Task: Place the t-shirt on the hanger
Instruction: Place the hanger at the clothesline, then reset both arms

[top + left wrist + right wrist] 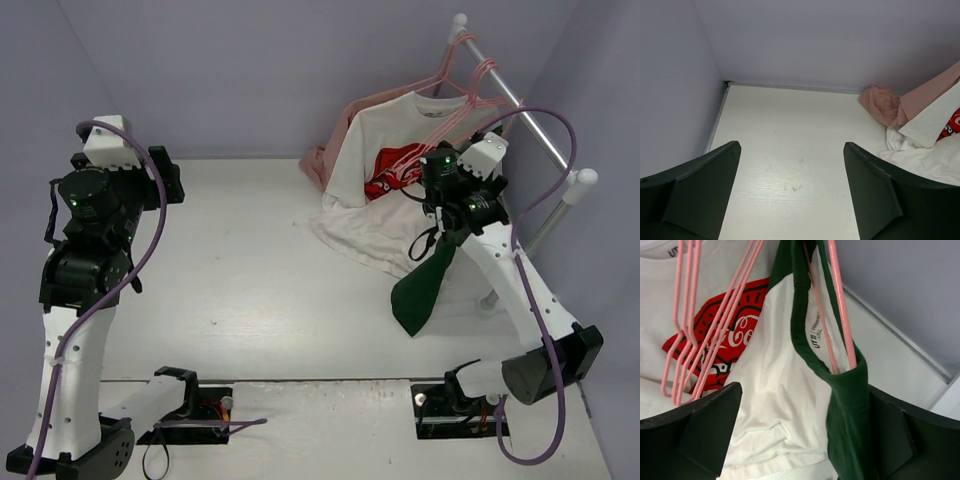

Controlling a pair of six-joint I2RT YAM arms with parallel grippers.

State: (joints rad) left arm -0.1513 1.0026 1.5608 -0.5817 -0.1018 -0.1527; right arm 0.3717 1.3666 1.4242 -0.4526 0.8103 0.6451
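The t-shirt (775, 400) hangs near the rail (520, 100) on the right, with the pink hanger (842, 335) threaded through its green collar. The right gripper (805, 390) has its jaws wide apart around the fabric, green cloth lying against one finger. The left gripper (791, 146), jaws also apart, hovers over the table (790, 115), well apart from the shirt.

top external: high over near table (250, 290) edge, looking down, wide | left wrist: high, facing back-left corner, far | right wrist: tight on t-shirt (785, 390) collar, hanger (842, 315) | shared: red-logo shirt (385, 150) in all three
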